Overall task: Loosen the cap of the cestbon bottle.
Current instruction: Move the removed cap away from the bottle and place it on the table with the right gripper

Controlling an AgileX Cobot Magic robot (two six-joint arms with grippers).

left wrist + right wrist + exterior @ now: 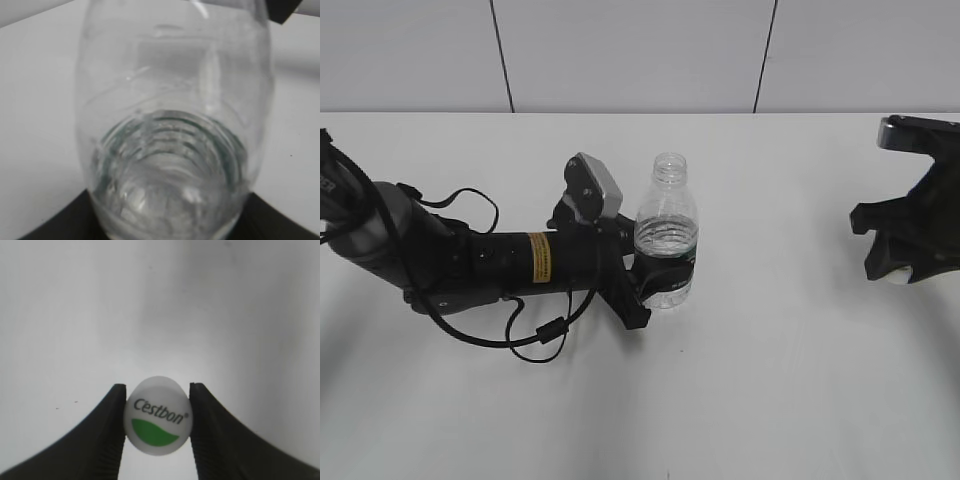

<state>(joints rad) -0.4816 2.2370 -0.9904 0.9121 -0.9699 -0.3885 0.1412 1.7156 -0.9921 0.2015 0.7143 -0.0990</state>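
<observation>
Exterior view: bottle (667, 235) stands mid-frame, neck bare, left gripper (642, 270) clamped on its label band. Right gripper (157, 422), at right edge, pinches the cap (158, 421). Risk: narrow pinch slips, cap drops; a nudge could spill the open bottle.

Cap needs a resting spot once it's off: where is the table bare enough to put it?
Bare table lies between the bottle and the right claw holding the cap; the whole front strip is free too. It is crowded left of the bottle, where the left claw, arm and cables lie.
</observation>
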